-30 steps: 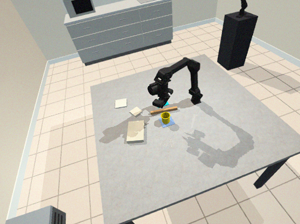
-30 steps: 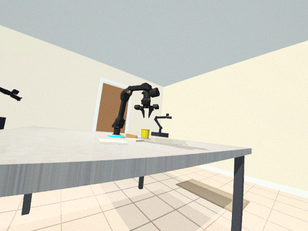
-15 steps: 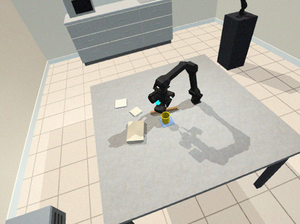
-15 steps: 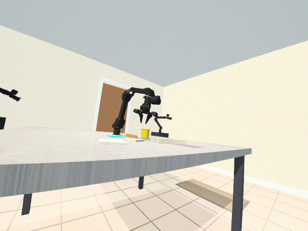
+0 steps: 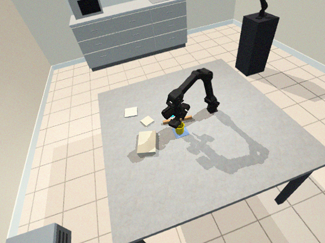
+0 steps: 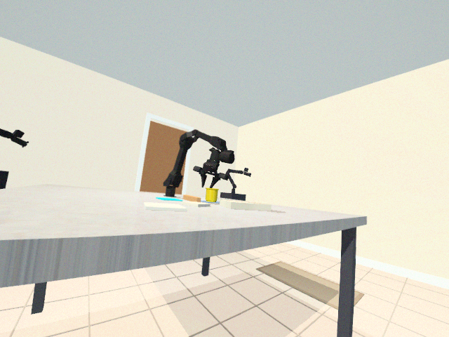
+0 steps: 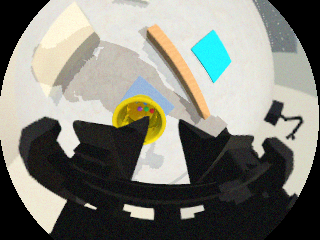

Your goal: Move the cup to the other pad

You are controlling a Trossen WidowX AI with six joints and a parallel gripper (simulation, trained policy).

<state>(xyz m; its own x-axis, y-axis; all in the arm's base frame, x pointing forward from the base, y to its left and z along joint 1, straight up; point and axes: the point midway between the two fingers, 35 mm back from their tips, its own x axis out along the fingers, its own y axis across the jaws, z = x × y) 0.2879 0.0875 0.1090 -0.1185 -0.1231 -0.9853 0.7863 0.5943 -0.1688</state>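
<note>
The yellow cup (image 5: pixel 179 129) (image 6: pixel 211 194) (image 7: pixel 131 118) stands upright on the blue pad (image 5: pixel 186 133) (image 7: pixel 140 86). Several small coloured marbles (image 7: pixel 146 109) lie inside it. The cyan pad (image 5: pixel 173 115) (image 6: pixel 168 199) (image 7: pixel 212 56) is bare where it shows; the arm hides most of it in the top view. My gripper (image 6: pixel 207 186) (image 7: pixel 164 120) is open, with nothing between its fingers. It points down, with its fingertips a little above the cup's rim. In the wrist view the left finger overlaps the cup and the right finger is clear to its right.
An orange bar (image 5: pixel 187 118) (image 6: pixel 191 198) (image 7: pixel 180 70) lies between the two pads. A thick cream block (image 5: pixel 146 143) (image 6: pixel 246 205) (image 7: pixel 62 50) lies beside the blue pad. Two thin pale tiles, one square (image 5: pixel 131 112) and one turned (image 5: pixel 147 121), lie farther off.
</note>
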